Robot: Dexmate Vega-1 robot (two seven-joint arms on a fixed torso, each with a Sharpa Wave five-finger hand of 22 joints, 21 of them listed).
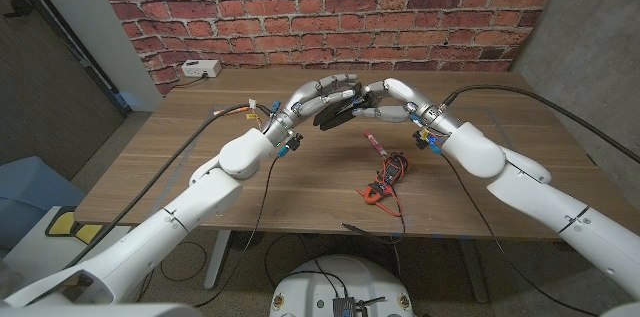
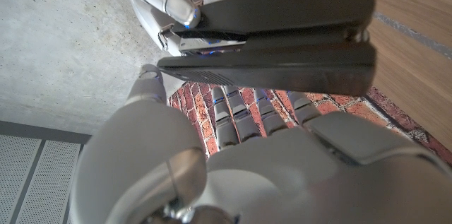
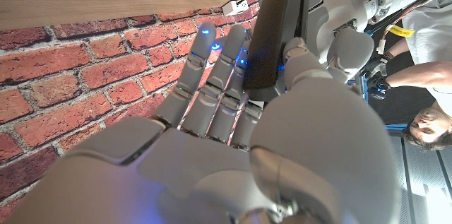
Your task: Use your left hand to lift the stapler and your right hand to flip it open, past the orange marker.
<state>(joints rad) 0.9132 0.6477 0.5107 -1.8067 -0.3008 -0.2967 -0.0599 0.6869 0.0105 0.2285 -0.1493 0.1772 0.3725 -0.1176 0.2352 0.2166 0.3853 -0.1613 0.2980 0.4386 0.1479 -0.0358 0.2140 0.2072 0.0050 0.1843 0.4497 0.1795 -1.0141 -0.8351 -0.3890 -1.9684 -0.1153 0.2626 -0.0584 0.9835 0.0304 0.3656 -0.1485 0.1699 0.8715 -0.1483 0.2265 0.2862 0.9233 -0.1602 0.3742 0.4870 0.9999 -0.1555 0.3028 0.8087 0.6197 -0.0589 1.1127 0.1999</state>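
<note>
Both arms reach in from the near corners and meet above the middle of the tabletop [image 1: 300,172]. Left hand [image 1: 312,100] holds the black stapler [image 1: 338,110] aloft, fingers [image 2: 247,114] curled round its base. Right hand [image 1: 392,100] touches its end, seemingly pinching it. Orange marker [image 1: 373,143] lies below, beside tangled cables [image 1: 385,179].

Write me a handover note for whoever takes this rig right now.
Left hand: holds the black stapler lifted above the wooden table.
Right hand: fingers on the stapler's other end; in the left wrist view its top arm looks slightly parted.
Orange marker lies on the table, nearer the robot, beside a red tangle of cables.
Done: lift. Left: flip fully open.
</note>
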